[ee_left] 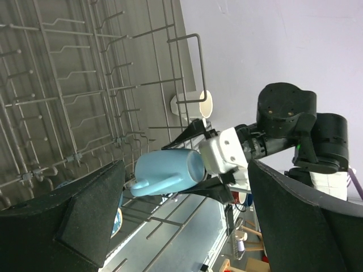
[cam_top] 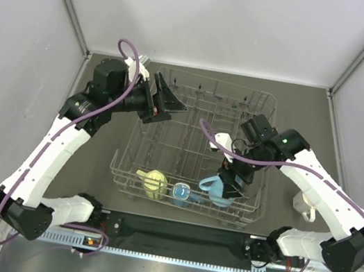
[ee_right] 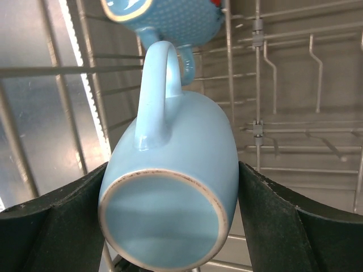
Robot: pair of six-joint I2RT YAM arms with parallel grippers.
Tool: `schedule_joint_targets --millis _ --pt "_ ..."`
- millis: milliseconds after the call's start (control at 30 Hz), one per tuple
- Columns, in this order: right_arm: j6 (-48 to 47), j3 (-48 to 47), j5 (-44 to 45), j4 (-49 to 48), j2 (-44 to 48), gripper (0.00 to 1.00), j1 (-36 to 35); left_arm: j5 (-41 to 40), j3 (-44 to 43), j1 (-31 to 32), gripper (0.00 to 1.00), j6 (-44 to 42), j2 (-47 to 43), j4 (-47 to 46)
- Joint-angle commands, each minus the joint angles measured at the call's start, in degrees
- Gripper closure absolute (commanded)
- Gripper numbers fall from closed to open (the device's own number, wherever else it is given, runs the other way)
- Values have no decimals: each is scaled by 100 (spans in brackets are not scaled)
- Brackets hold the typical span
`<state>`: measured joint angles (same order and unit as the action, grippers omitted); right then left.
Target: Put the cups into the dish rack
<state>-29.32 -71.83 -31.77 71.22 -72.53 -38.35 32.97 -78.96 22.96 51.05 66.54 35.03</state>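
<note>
Top view: the right arm bends down into the large grey wire dish rack [cam_top: 117,167]. The right gripper [cam_top: 228,185] is clamped on the light blue ceramic mug [cam_top: 213,189] at the near row. The left arm reaches forward, and the left gripper [cam_top: 163,99] hovers over the far-left corner, spread wide with nothing in it.

Left wrist view: the mug lies sideways.

Right wrist view: the fingers [ee_right: 51,226] press the mug's sides.

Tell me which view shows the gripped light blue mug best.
Right wrist: the light blue mug fills the frame, base toward the camera, clamped in the right gripper. Left wrist shows it side-on, smaller, handle visible. Top external shows it small, partly hidden by the gripper.
</note>
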Motion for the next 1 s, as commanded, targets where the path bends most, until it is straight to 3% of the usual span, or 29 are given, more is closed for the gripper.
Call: schedule_joint_targets --millis 0,600,967 --pt "-662 -446 -463 471 55 100 20 8 91 -55 6 -139 -27 -251" --pt "-856 134 92 340 -384 100 38 693 118 -705 6 -262 289 -286" --pt "-944 380 -549 305 -525 100 108 869 47 -978 7 -297 315 -189"
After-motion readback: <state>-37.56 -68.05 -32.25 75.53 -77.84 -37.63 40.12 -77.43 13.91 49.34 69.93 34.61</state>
